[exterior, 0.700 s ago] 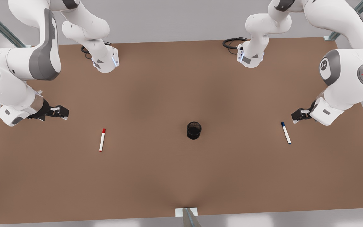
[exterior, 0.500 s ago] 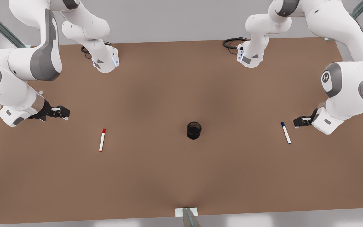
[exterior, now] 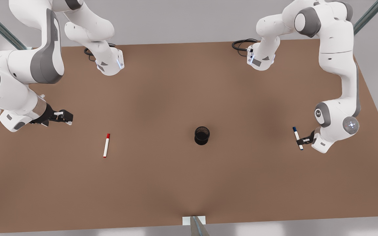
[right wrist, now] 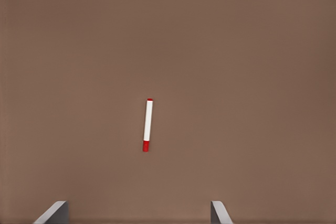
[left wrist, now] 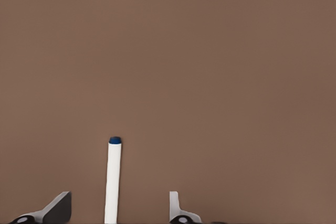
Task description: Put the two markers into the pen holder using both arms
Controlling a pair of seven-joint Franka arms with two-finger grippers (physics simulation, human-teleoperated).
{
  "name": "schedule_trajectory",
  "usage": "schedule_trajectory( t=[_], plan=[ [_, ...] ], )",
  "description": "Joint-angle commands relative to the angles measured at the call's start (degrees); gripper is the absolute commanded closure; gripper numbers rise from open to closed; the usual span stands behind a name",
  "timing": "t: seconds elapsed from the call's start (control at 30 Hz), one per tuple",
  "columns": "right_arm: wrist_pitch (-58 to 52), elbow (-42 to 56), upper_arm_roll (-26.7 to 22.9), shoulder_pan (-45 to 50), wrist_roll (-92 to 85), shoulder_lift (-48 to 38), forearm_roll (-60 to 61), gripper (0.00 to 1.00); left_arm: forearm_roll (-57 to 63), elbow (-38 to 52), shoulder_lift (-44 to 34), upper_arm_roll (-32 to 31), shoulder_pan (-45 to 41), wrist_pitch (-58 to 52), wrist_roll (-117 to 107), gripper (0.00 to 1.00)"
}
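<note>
While the black pen holder (exterior: 202,135) stands mid-worktop (exterior: 189,180), the blue marker (exterior: 297,138) lies well to its side between the left gripper's (exterior: 301,141) spread fingers; the red marker (exterior: 106,145) lies opposite, the open right gripper (exterior: 65,117) hovering nearby.

— What have I got on the table?

— I see the red-capped marker (exterior: 106,145) lying flat toward the front view's left, cap end pointing toward me. The black mesh pen holder (exterior: 202,135) stands upright near the middle, well apart from both.

— And the blue one?

— My blue-capped marker (exterior: 297,138) lies flat at the front view's right, slightly slanted
</note>
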Motion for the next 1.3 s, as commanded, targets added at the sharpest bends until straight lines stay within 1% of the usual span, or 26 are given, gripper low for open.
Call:
schedule_trajectory(
  t=[0.0, 0.13, 0.2, 0.27, 0.37, 0.4, 0.47, 0.5, 0.53, 0.57, 0.67, 0.7, 0.73, 0.77, 0.9, 0.97, 1.07, 1.1, 1.13, 1.17, 1.23, 1.27],
  plan=[
    [-0.02, 0.02, -0.01, 0.01, -0.05, -0.06, 0.13, 0.00, -0.77, -0.06, 1.06, 0.00, 0.33, 5.89, 2.10, 0.26],
    [-0.02, 0.11, -0.01, 0.01, -0.05, -0.06, 0.13, 0.00, -0.68, -0.06, 2.81, 0.09, 2.00, 5.97, 4.74, 0.33],
    [-0.02, 0.02, -0.09, -0.16, -0.13, -0.06, 0.22, 0.00, -0.68, -0.06, 3.17, 0.09, 2.09, 5.97, 4.74, 0.33],
    [1.47, -0.15, -0.01, 0.01, 0.13, 0.91, 0.22, 0.00, -0.59, 0.03, 3.87, 0.09, 2.09, 6.15, 4.74, 0.36],
    [10.16, -3.84, 0.08, 0.01, 0.39, 6.53, 0.22, 0.00, -0.50, 0.03, 5.10, 0.09, 1.91, 6.15, 4.83, 0.37],
    [18.95, -10.60, 0.08, -1.04, 0.66, 6.53, 0.22, 0.00, -0.42, 0.03, 5.19, 0.09, 1.91, 6.15, 4.83, 0.37],
    [30.99, -19.48, 0.35, -1.75, 0.57, 6.97, 1.71, 0.00, -0.33, 0.03, 6.07, 0.09, 1.82, 6.24, 4.83, 0.39],
    [35.74, -20.99, 0.35, -1.75, 0.66, 9.78, 1.71, 0.00, -0.33, 0.03, 6.42, 0.09, 1.74, 6.68, 4.83, 0.39],
    [37.42, -19.06, 0.26, -2.45, 0.66, 13.64, 1.71, 0.00, -0.33, 0.03, 6.86, 0.09, 1.74, 6.94, 4.83, 0.40],
    [37.42, -15.80, 0.17, -3.59, 0.66, 17.25, 1.71, 0.00, -0.24, 0.03, 7.03, 0.09, 1.74, 7.03, 4.83, 0.41],
    [37.51, -9.21, 0.35, -3.33, 1.36, 23.49, 1.80, 0.00, -0.15, 0.20, 7.65, 0.09, 1.65, 7.03, 4.83, 0.43],
    [37.51, -9.56, 0.61, -2.63, 3.38, 23.58, 1.71, 0.00, -0.15, 0.29, 7.65, 0.09, 1.65, 7.03, 4.83, 0.45],
    [37.51, -10.00, 0.78, -1.66, 3.91, 24.80, 1.71, 0.00, -0.15, 0.29, 7.65, 0.09, 1.65, 7.03, 4.83, 0.50],
    [37.51, -10.09, 0.87, -0.96, 4.52, 25.34, 1.71, 0.00, -0.15, 0.38, 7.74, 0.09, 1.65, 7.03, 4.83, 0.51],
    [37.07, -12.72, 1.22, -0.60, 6.99, 24.73, 1.71, 0.00, -0.15, 0.47, 8.00, 0.09, 1.65, 7.03, 4.83, 0.54],
    [36.71, -15.71, 1.40, -0.25, 9.53, 23.23, 1.71, 0.00, -0.15, 0.56, 8.09, 0.09, 1.74, 7.03, 4.83, 0.54],
    [36.89, -18.88, 1.40, -0.60, 9.97, 22.35, 1.71, 0.06, -0.15, 0.73, 8.79, 0.09, 1.82, 7.47, 4.83, 0.56],
    [36.89, -18.96, 1.40, -0.60, 10.50, 22.61, 1.71, 0.07, -0.15, 0.73, 8.79, 0.09, 1.82, 7.47, 4.83, 0.57],
    [37.33, -18.96, 1.40, -0.78, 10.76, 23.32, 1.71, 0.09, -0.15, 0.73, 8.79, 0.09, 1.82, 7.47, 4.83, 0.59],
    [38.03, -18.79, 1.40, -0.78, 10.85, 24.37, 1.71, 0.13, -0.15, 0.73, 8.79, 0.09, 1.82, 7.47, 4.83, 0.60],
    [39.61, -18.70, 1.40, -0.60, 10.77, 25.95, 1.71, 0.13, -0.15, 0.73, 8.79, 0.09, 1.91, 7.47, 4.83, 0.66],
    [39.61, -18.70, 1.40, -0.52, 10.85, 26.39, 1.71, 0.16, -0.15, 0.73, 8.79, 0.09, 1.91, 7.47, 4.83, 0.67]
  ],
)
